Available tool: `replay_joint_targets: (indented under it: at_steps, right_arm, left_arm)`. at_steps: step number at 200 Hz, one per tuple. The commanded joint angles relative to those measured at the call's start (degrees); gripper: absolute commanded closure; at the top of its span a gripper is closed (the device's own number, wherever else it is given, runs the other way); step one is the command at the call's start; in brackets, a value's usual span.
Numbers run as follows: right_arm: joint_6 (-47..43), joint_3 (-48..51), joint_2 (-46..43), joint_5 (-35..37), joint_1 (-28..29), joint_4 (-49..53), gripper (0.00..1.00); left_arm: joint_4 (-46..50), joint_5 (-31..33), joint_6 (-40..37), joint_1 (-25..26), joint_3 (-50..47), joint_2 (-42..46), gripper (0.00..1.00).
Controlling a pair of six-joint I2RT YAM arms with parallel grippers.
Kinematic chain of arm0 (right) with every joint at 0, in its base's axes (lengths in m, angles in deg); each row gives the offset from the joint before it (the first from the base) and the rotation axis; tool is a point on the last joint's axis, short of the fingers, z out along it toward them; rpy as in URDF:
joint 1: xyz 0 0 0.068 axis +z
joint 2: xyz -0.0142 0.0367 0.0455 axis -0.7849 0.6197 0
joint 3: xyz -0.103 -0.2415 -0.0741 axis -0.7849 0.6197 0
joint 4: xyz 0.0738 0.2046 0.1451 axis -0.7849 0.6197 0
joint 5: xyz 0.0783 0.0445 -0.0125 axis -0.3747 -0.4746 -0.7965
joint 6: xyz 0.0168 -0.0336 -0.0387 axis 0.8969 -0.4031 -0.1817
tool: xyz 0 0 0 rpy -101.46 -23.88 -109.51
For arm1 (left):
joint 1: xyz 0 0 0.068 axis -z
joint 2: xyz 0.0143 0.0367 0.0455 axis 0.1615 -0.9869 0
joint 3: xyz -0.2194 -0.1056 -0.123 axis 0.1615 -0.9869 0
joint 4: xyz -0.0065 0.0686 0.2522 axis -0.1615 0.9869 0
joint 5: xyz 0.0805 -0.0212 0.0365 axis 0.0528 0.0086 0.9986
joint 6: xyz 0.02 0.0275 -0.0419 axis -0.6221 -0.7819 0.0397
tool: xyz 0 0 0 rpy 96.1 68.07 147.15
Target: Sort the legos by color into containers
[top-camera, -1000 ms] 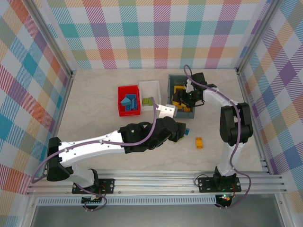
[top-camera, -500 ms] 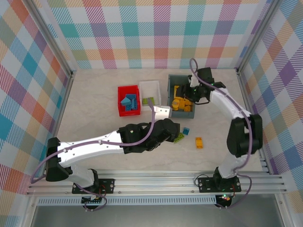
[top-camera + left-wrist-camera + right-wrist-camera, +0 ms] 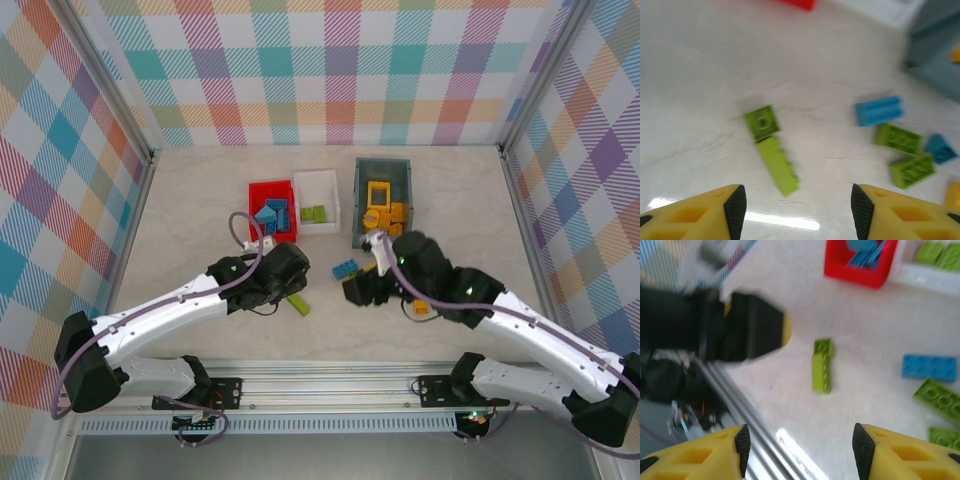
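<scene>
Tabletop (image 3: 200,200) is a pale, marbled, slightly glossy surface with studded plastic legos loose on it. There's a long lime brick (image 3: 779,165) with a squarer lime bit at one end (one piece or two, can't tell from here), a flat blue brick (image 3: 879,110), and two more lime bricks (image 3: 897,139) just beside that. The red bin (image 3: 253,200) holds blue bricks (image 3: 272,212), the white bin (image 3: 318,188) has lime ones (image 3: 313,214), and the grey bin (image 3: 359,200) has a square yellow frame (image 3: 379,184) plus yellow-orange bricks (image 3: 388,214). The left gripper (image 3: 795,212) has its jaws spread with nothing between them, and the long lime brick lies ahead of it. The right gripper (image 3: 799,452) is the same, wide and empty.
</scene>
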Motion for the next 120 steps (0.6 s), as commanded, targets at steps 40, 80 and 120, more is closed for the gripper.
replay_joint_targets:
  at_steps: [40, 80, 120]
  right_arm:
    - [6.3, 3.6, 1.3, 15.4, 16.0, 1.9, 0.39]
    - [7.1, 3.0, 3.0, 15.3, 17.6, 0.6, 0.39]
    - [7.9, 2.7, 4.1, 15.5, 18.1, 0.3, 0.39]
  left_arm:
    - [-12.0, -13.3, 8.3, -2.9, -5.1, -11.2, 0.38]
    - [-16.1, -12.0, 10.2, -2.9, -6.8, -16.7, 0.39]
    - [-18.3, -10.8, 10.6, -2.9, -8.0, -18.9, 0.54]
